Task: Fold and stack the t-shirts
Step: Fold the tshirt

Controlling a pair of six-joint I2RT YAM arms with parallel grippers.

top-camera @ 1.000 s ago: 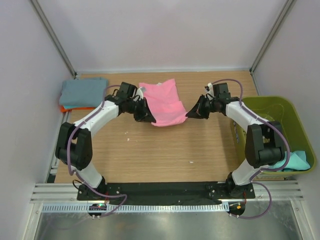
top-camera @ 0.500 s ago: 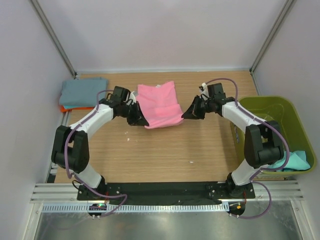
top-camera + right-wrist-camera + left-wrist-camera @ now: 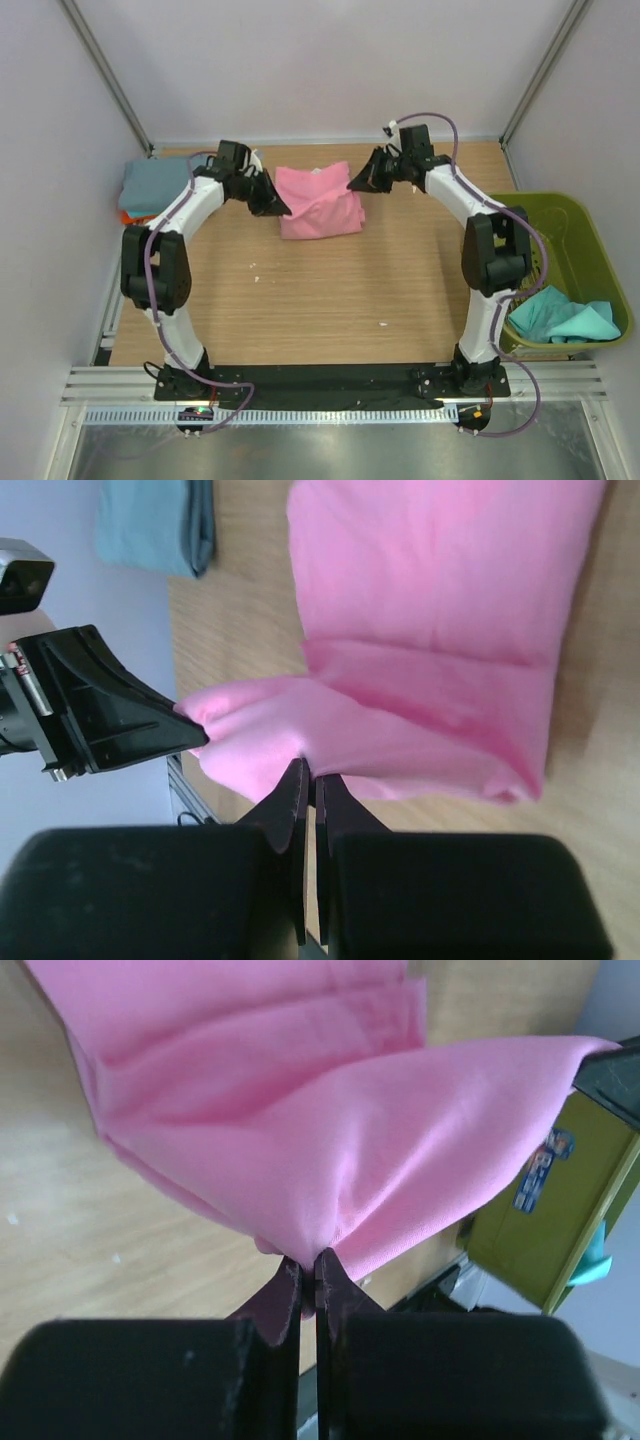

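Bright pink cloth t-shirt (image 3: 322, 205) lies partly folded on the light wooden tabletop (image 3: 330, 300), toward the far edge, between the two arms. Left gripper (image 3: 281, 208) is at the shirt's left edge. The left wrist view shows its black fingers (image 3: 288, 1305) pressed together on a pinch of pink cloth, which rises into a taut fold running across to the other arm. Right gripper (image 3: 353, 184) is at the shirt's right edge, its fingers likewise clamped on a pinch of the same fold. The lower layers rest flat on the wood beneath the raised fold.

Far left corner of the table: folded dusty grey-blue shirt (image 3: 160, 183) on top of a folded orange one (image 3: 127, 216), of which only an edge shows.

Right of the table: olive-green plastic basket (image 3: 545, 215), with a crumpled teal shirt (image 3: 562, 315) inside.
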